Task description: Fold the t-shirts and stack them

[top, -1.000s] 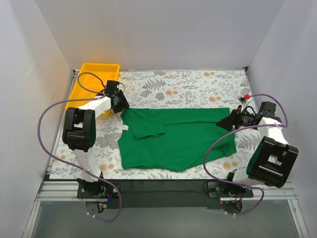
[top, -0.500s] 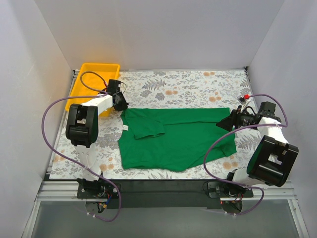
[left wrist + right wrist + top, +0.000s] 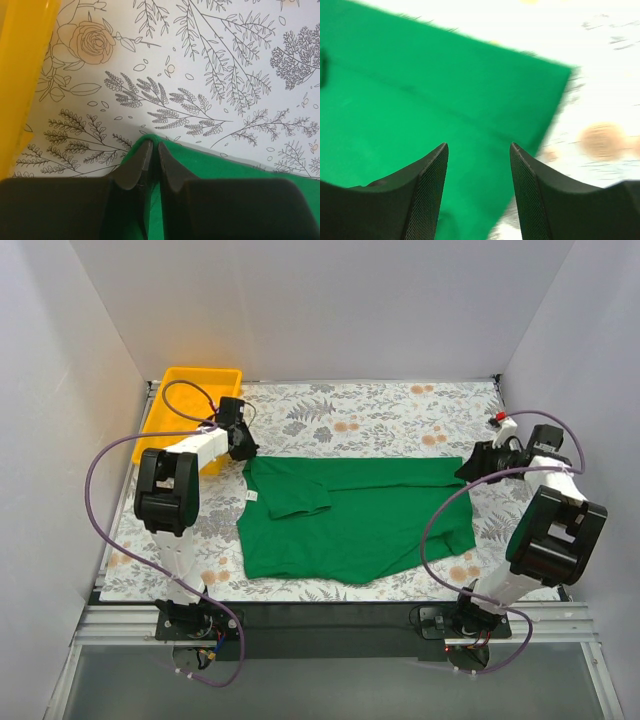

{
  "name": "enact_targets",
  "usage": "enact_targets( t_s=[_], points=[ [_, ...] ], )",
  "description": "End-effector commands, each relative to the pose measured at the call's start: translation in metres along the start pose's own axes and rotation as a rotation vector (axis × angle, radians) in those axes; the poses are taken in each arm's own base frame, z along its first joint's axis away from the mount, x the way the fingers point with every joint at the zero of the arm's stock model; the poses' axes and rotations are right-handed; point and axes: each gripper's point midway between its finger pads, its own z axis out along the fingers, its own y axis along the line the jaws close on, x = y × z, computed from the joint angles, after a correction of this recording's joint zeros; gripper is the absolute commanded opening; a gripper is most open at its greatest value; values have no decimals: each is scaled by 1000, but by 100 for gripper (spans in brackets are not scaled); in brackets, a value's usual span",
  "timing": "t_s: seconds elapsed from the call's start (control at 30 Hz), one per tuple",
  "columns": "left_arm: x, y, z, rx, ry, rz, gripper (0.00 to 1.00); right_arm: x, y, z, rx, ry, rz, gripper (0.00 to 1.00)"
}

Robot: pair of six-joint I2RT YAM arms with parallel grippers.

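White walls [image 3: 320, 310] closed in a table [image 3: 380, 415] covered with a flower-printed sheet, and a yellow tray [image 3: 200, 380] sat in its far left corner. The green t-shirt [image 3: 350, 525] lay flat across the middle of the table, collar toward the left edge and hem toward the right. Its neck label [image 3: 253, 498] showed white, and one sleeve [image 3: 300, 502] was turned in over the chest.

We judged the cloth light, thin and limp. It would sag from wherever it was lifted, drag on the printed sheet, and crease rather than keep an edge. That made the corners the places to take it, one on each side, so a fold could be carried over evenly. A pinch in the middle would only bunch it.

The left gripper [image 3: 152, 147] was low at the shirt's far left corner, near the tray, its arm reaching along the left edge. Its fingers [image 3: 135, 167] were drawn together with green cloth humped around them, so we took it as pinching that corner. The right gripper [image 3: 470, 470] hovered at the shirt's far right corner, forearm angled in from the right edge. Its fingers stood apart with nothing between them. The wrist view was blurred, and we could not tell whether they touched the cloth.
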Motion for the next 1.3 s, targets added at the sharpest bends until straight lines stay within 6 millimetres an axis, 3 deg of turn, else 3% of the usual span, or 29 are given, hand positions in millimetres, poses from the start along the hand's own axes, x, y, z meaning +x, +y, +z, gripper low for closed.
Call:
enact_targets(
  t_s=[0.0,0.13,0.3,0.37,0.6,0.7,0.9,1.03,1.17,1.27],
  points=[
    [-20,-3,0,-4,-51,10,7,-42,-53,0,211,-48,-10,59],
    [-27,-9,3,9,-55,14,7,-46,-86,23,251,-4,33,59],
    [-34,-15,4,23,-63,19,7,-38,-108,49,248,50,64,59],
    [-36,-16,6,28,-62,16,7,-38,-108,55,223,56,71,58],
    [-39,-18,5,35,-68,23,7,-12,-94,69,162,114,94,54],
    [-39,-19,7,37,-65,25,7,-8,-97,73,160,126,104,42],
    [-44,-22,14,35,-67,22,7,-27,-110,78,169,100,88,1],
    [-55,-24,20,21,-89,17,6,-51,-125,79,209,67,68,1],
    [-77,-32,28,14,-127,8,5,-90,-143,80,243,1,39,1],
    [-83,-34,41,2,-118,2,5,-99,-154,90,245,-11,49,1]
  ],
)
